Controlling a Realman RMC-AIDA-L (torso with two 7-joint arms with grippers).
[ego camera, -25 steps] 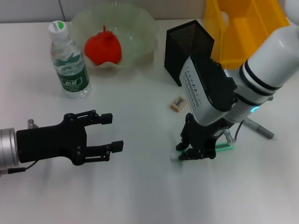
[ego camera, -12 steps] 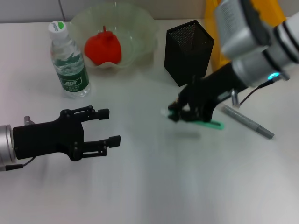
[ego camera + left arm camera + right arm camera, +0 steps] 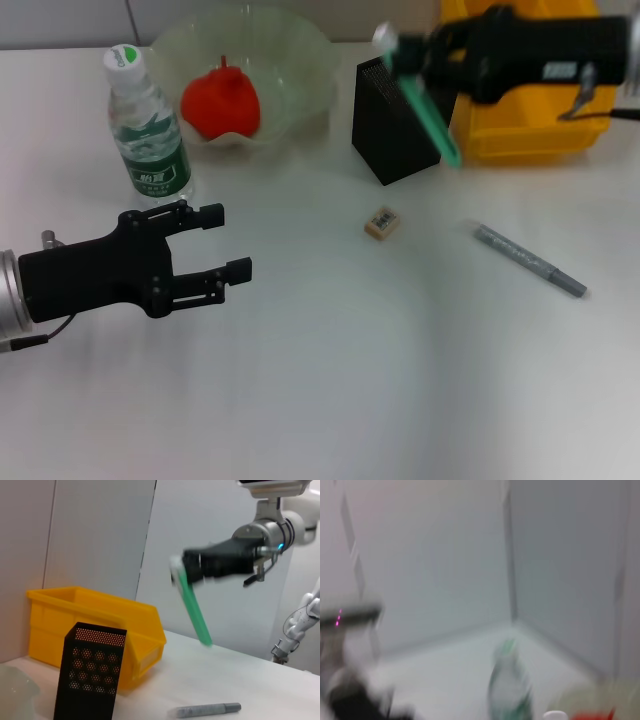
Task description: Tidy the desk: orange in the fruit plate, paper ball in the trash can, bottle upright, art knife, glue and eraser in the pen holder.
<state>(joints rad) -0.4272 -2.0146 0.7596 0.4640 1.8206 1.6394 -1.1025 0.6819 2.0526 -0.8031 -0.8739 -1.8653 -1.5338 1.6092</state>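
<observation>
Black pen holder (image 3: 393,120), eraser (image 3: 381,222), knife (image 3: 529,260)

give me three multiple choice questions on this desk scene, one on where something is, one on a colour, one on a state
1. Where is the eraser?
A. in the pen holder
B. on the table between the pen holder and the grey art knife
C. in the fruit plate

2. What colour is the thing held by the right gripper?
A. green
B. red
C. grey

3. How is the bottle?
A. lying down
B. upright with its cap on
C. upright without a cap

Answers:
1. B: it lies on the bare table, in front of the pen holder and beside the art knife.
2. A: the slim glue stick is green.
3. B: it stands by the fruit plate, capped.
</observation>
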